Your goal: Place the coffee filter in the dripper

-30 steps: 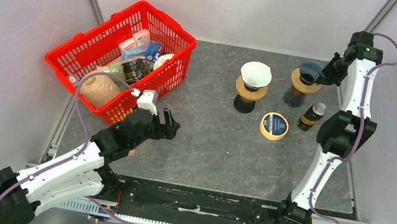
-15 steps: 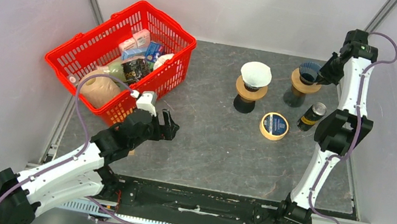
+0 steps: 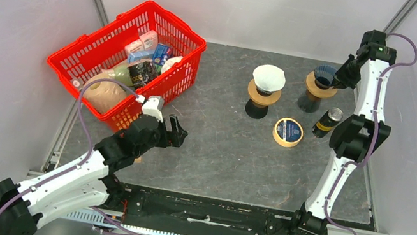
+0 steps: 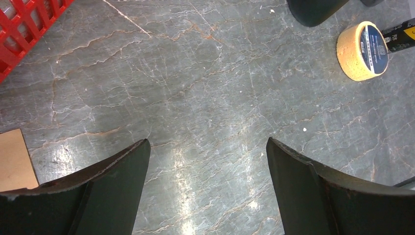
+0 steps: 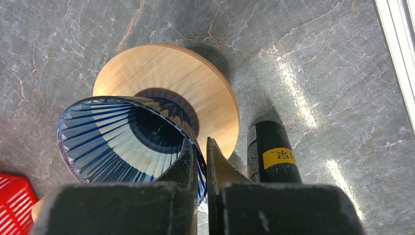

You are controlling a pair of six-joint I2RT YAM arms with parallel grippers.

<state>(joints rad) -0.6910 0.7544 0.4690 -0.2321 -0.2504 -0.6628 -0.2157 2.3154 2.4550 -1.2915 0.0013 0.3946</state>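
Top external view: at the near left of the grey stone-patterned table (image 3: 218, 158), the left gripper (image 3: 174, 132) hovers low with its jaws spread wide and nothing between them. Its wrist camera shows only bare tabletop in the gap (image 4: 208, 147), and a cardboard piece (image 4: 14, 159) lying just beside the left finger. Beyond it, a red basket (image 3: 71, 71) packed with groceries sits at the table's left side. To the right of centre a tape roll (image 3: 288, 132) (image 4: 362, 51) lies flat, with a black can (image 3: 327, 122) (image 5: 271, 156) bearing a yellow label just beside it. Behind the tape, the white coffee filter (image 3: 268, 78) sits open-mouthed on top of a dark stand (image 3: 256, 109) with a wooden ring. At the far right, well apart from the left arm, the right arm reaches up and over to the blue dripper (image 3: 324, 75), a ribbed glass cone (image 5: 125, 132) seated on its own wooden collar (image 5: 195, 78). The right gripper (image 3: 336, 80) (image 5: 201, 147) is pinched nearly closed on the dripper's rim, one finger inside the cone and one outside. The blue dripper holds no filter; the can stands just beside its collar.
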